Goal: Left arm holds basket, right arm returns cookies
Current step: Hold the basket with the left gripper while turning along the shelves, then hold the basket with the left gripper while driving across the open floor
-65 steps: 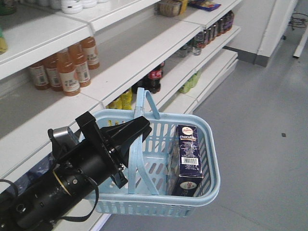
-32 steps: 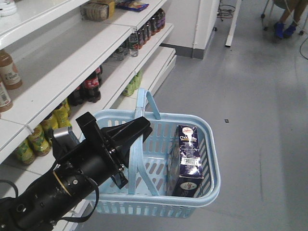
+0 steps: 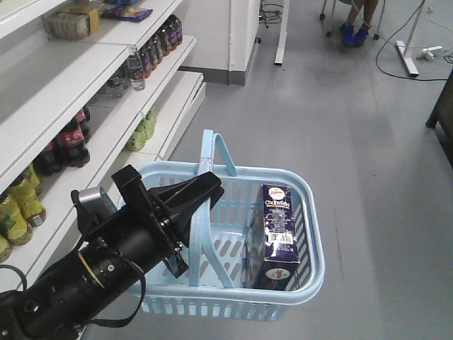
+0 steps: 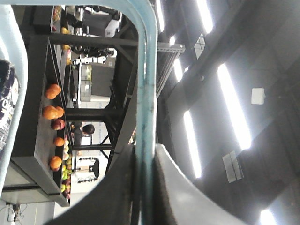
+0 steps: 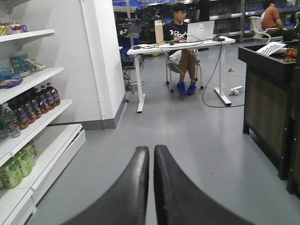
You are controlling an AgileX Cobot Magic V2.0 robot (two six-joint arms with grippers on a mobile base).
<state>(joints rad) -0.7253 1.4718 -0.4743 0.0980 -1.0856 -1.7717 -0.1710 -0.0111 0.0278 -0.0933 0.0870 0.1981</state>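
Left jaws still clamped on basket handle (image 3: pixel 197 244), right jaws together; shelves (image 3: pixel 67 74) farther left.

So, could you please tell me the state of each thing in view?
Basket: hanging above the floor by one handle.
Left gripper: shut on that handle.
Cookies: upright inside the basket.
Right gripper: shut, empty.
Bottles: upright on shelves.

A grey floor (image 5: pixel 197 136) is being lit evenly. White shelves (image 5: pixel 54 149) of bottles (image 5: pixel 33 107) are being shown left of a white pillar (image 5: pixel 101 61). Right of the pillar, a white desk (image 5: pixel 187 44) is being used, and a dark counter (image 5: pixel 267 103) is being shown farther right.
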